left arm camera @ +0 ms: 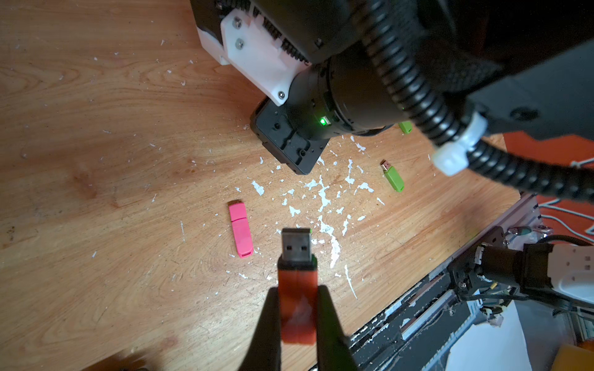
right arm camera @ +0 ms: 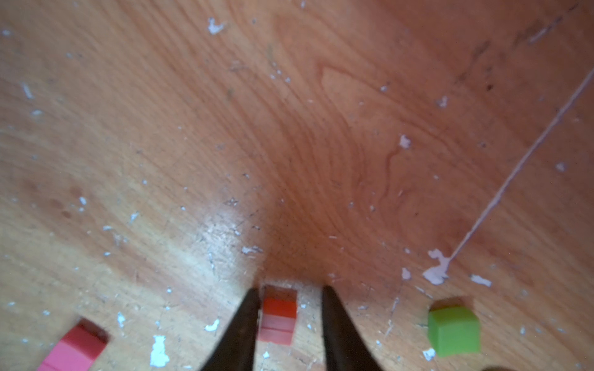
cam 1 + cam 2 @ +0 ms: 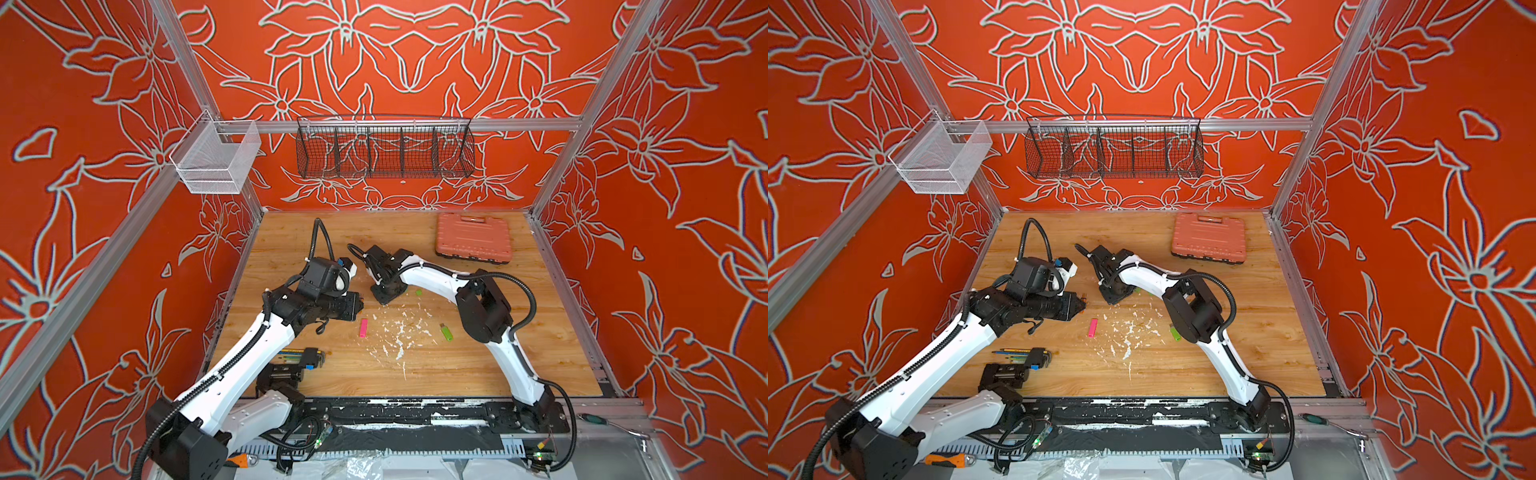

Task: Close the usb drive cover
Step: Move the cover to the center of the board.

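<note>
**USB drive (image 1: 297, 308) clamped, cap loose**

Only the left wrist view shows it: left gripper (image 1: 298, 292) clamped on it, long axis along the fingers, bare plug pointing outward. Right wrist view alone shows right gripper (image 2: 291, 289) jaws apart around the orange cap (image 2: 278, 318) on the table (image 2: 289, 128).

Both top views: high over front edge, facing down and forward, whole tabletop (image 3: 478, 365) to back wall (image 3: 382, 62). Left wrist view: close, slanting down, shares pink usb stick (image 1: 240, 229) with them. Right wrist view: almost on tabletop.
</note>
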`<state>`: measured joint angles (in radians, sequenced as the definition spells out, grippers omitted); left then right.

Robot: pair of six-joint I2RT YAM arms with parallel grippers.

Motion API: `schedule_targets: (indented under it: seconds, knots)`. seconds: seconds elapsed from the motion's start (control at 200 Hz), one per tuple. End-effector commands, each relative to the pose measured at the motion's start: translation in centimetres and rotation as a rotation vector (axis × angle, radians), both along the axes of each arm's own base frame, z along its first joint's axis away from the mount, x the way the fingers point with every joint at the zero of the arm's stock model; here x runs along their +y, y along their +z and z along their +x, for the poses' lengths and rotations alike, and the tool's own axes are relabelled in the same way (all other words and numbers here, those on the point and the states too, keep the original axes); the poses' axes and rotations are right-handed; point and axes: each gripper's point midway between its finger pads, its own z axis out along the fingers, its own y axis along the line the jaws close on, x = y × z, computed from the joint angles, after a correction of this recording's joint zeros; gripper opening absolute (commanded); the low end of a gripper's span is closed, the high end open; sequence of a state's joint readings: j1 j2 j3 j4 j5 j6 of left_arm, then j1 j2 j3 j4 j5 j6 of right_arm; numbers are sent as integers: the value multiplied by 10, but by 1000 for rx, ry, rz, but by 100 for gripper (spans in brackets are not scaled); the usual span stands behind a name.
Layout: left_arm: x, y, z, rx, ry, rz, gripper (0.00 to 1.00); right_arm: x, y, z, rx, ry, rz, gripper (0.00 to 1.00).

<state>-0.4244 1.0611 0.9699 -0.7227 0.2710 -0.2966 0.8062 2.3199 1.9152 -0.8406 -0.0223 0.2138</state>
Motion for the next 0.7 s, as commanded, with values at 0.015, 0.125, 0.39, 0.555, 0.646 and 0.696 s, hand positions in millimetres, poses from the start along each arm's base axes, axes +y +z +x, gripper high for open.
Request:
schedule_targets:
  seconds: [0.015, 0.125, 0.39, 0.555, 0.646, 0.696]
  knots:
    - [2, 1, 2, -10, 12, -6, 3, -14, -4, -13, 21, 2, -36, 22]
    - [0, 0, 3, -4, 6, -7, 3, -25, -1, -21, 20, -5, -41, 15]
    - [-6, 0, 8, -8, -13, -22, 3, -68, 12, -80, 89, -7, -5, 11]
    - [-9, -4, 9, 5, -24, -22, 3, -94, 22, -100, 74, -6, -13, 33]
    - [-9, -5, 11, 6, -24, -24, 3, -96, 32, -98, 51, -13, 13, 37]
    - [-10, -5, 11, 5, -25, -24, 3, -97, 38, -94, 38, -37, 27, 42]
